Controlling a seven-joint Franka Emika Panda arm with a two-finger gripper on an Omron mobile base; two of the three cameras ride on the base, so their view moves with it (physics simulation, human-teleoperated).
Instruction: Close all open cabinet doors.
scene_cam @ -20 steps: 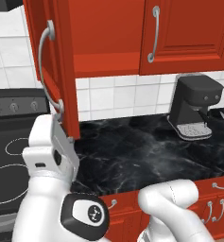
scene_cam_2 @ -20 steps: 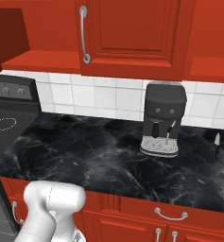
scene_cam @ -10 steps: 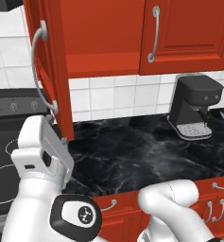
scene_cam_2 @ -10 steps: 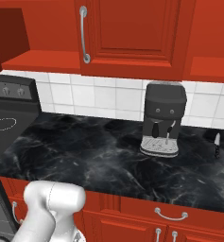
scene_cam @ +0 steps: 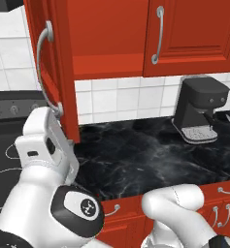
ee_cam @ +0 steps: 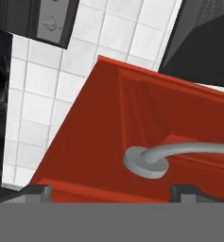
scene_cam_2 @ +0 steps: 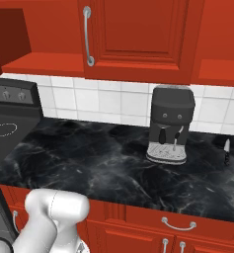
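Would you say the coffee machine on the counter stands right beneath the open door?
No, the coffee machine stands under the shut door, well right of the open door.

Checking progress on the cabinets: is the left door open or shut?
Open. The left door stands edge-on, swung out from the cabinet, baring the shelf; the right door sits flush.
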